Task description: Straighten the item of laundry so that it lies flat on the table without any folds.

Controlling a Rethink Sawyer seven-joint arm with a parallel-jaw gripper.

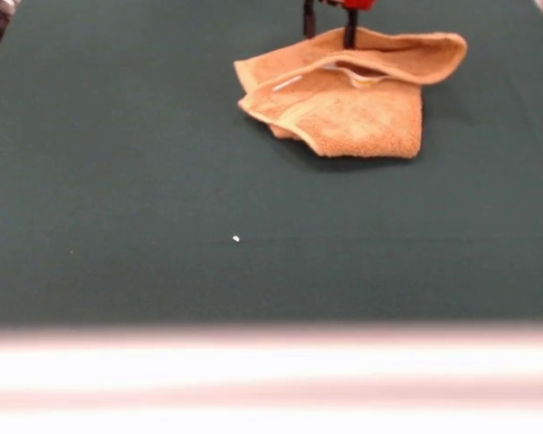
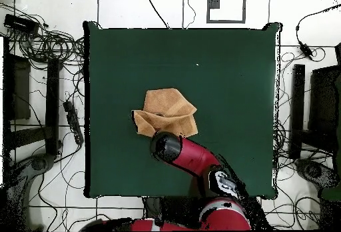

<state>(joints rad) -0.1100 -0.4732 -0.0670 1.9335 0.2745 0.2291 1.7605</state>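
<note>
The orange-tan towel [image 1: 348,104] lies crumpled on the far middle of the green table [image 1: 118,181], folded over itself in several layers. A small white label [image 1: 286,84] shows on its left part. The gripper [image 1: 328,32] comes down at the top edge, just behind the towel's far edge. Its two dark fingers [image 1: 350,36] stand apart, with one tip at the towel's back fold and nothing seen between them. In the overhead view the towel [image 2: 168,108] lies near the table's middle, and the red arm [image 2: 190,156] covers its near edge and hides the gripper.
A tiny white speck [image 1: 236,239] lies on the cloth in front of the towel. The pale front edge [image 1: 271,362] runs along the bottom. Cables and stands [image 2: 53,109] surround the table [image 2: 233,76] on the floor.
</note>
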